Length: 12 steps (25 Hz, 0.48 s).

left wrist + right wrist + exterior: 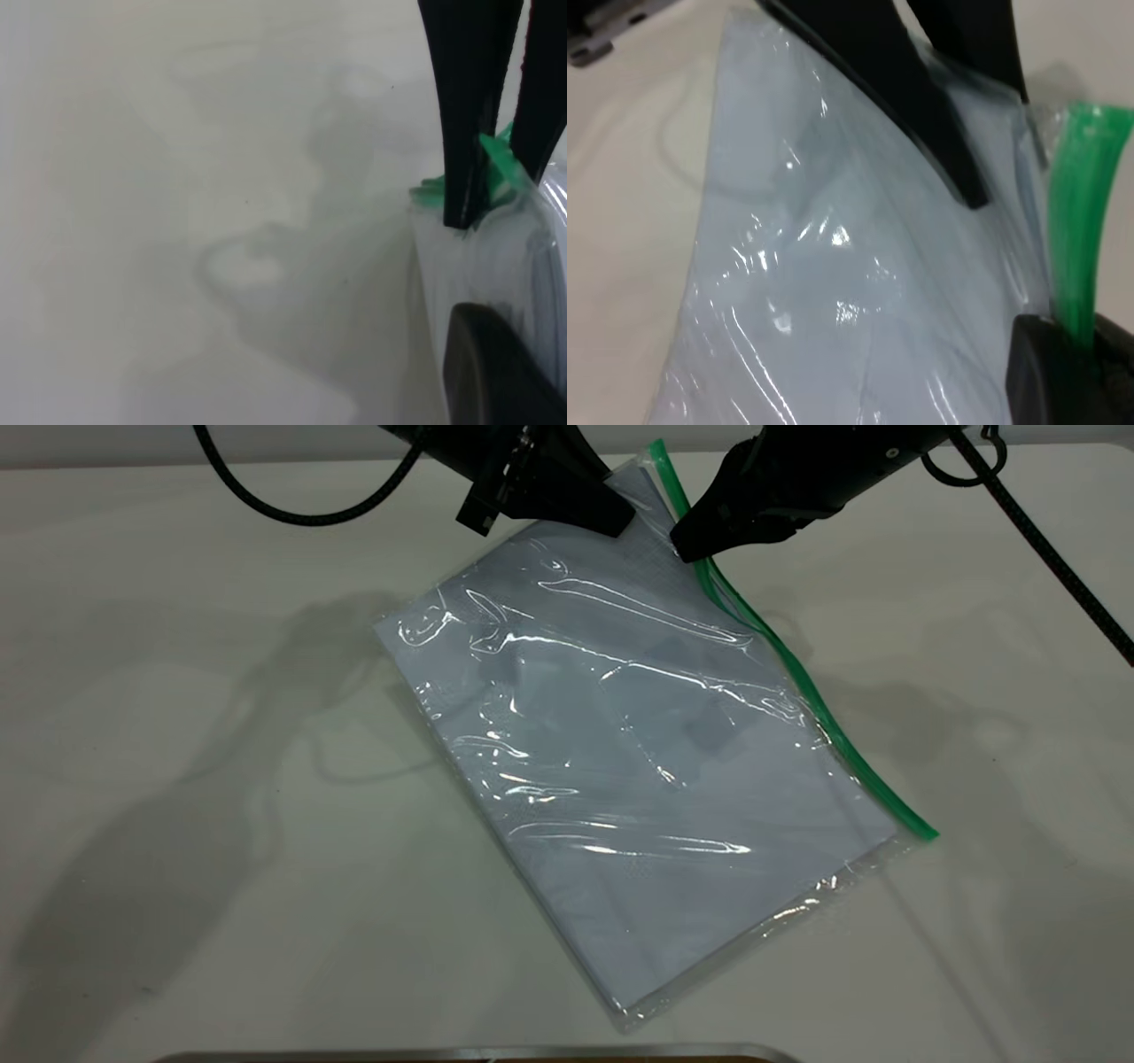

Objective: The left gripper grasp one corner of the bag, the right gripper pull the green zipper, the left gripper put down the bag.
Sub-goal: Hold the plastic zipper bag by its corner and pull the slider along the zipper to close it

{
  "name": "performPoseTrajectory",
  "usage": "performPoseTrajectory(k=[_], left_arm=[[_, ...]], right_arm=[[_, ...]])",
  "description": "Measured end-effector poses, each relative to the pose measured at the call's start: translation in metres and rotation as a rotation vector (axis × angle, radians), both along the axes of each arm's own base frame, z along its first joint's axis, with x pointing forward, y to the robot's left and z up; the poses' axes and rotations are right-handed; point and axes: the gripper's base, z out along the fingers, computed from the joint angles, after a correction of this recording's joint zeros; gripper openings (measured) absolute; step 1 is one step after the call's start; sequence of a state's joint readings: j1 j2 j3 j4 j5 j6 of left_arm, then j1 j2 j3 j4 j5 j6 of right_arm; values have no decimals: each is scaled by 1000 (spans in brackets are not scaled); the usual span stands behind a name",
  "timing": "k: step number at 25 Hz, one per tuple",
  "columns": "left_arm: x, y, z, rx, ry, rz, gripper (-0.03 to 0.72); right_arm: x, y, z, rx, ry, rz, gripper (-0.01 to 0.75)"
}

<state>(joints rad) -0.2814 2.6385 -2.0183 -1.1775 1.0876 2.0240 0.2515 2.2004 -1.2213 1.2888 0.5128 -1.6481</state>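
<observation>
The bag [638,779], a clear pouch with white paper inside, lies slanted on the table with its far end lifted. The green zipper [797,682] runs along its right edge. My left gripper [620,518] is shut on the bag's far corner and holds it up; two black fingers show against the plastic in the left wrist view. My right gripper [689,545] is shut on the green zipper near that far end. In the right wrist view the green zipper [1081,221] runs between its jaws. The bag [833,292] fills that view.
The white table [177,779] lies bare to the left and right of the bag. A grey-edged object [478,1054] sits at the near edge. Black cables [1054,549] hang off both arms at the far side.
</observation>
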Motion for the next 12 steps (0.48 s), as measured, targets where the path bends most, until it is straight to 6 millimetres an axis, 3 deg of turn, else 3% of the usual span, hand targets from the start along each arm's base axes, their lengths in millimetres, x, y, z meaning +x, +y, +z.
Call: performPoseTrajectory(k=[12], left_arm=[[10,12,6,-9,-1,28,54]], right_arm=[[2,-1,-13,-46,2,-16,35]])
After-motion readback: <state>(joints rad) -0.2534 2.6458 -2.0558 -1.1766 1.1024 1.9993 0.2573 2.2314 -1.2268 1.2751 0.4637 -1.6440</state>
